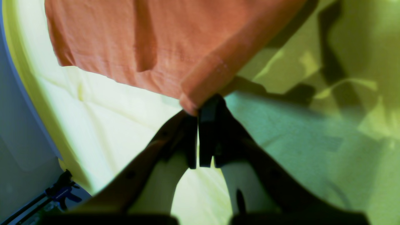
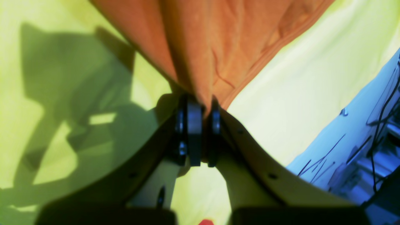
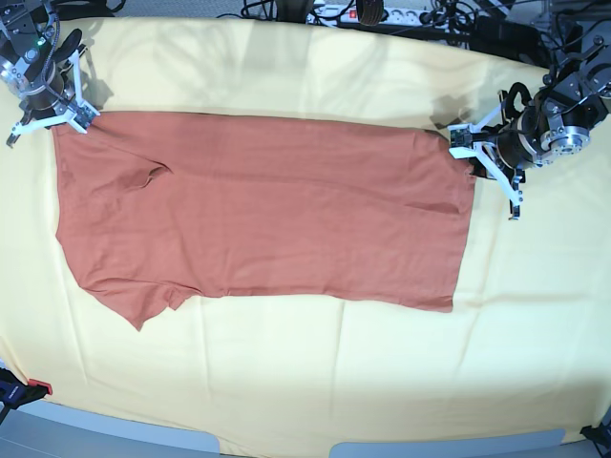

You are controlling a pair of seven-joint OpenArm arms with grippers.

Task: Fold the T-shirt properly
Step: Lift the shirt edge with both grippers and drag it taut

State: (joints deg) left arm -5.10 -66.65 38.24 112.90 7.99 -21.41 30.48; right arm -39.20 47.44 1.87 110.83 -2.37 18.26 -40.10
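Shirt held at 2 far corners, spread for a fold

Over the cloth [image 3: 315, 382], toward its far side, the shirt [image 3: 267, 215] slopes down from its raised far edge, its near hem lying loose and a sleeve flaring at the near left corner of the base view. The far edge is pinched at both ends: the left gripper [image 1: 197, 117] is closed on a hem corner, the right gripper [image 2: 203, 117] closed on bunched fabric at the opposite end. For a clean fold, both corners are best carried together toward the near hem at equal height, so that the edge is kept taut and no slack or diagonal crease is dragged in. Beyond the far edge, a power strip [image 3: 368, 13] and tangled cables [image 3: 286, 10] are seen.
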